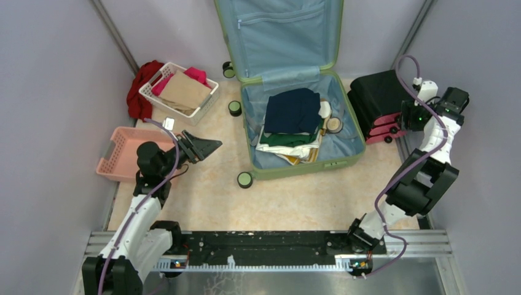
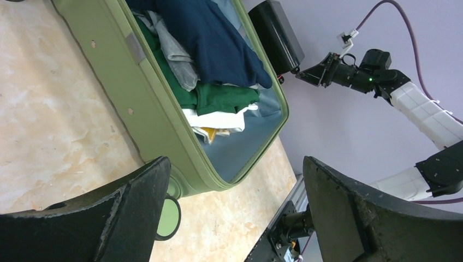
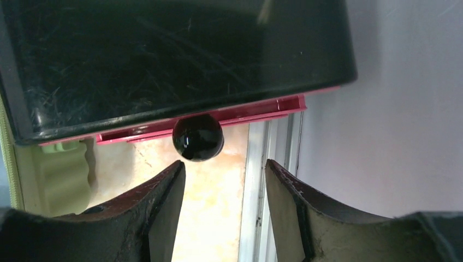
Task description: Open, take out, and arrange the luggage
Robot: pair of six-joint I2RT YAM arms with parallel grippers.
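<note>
The luggage (image 1: 295, 170) lies open mid-bench with its lid propped against the back wall, so the folded clothes (image 1: 293, 120) in the lower shell are exposed for lifting out. My left gripper (image 1: 201, 146) hangs spread wide beside the pink basket (image 1: 123, 158), facing the luggage, ready, I judge, for the navy top garment. My right gripper (image 3: 225, 169) sits off at the black-and-pink stacked cases (image 1: 381, 98), jaws partly apart and empty, just below a small black caster (image 3: 197, 136).
</note>
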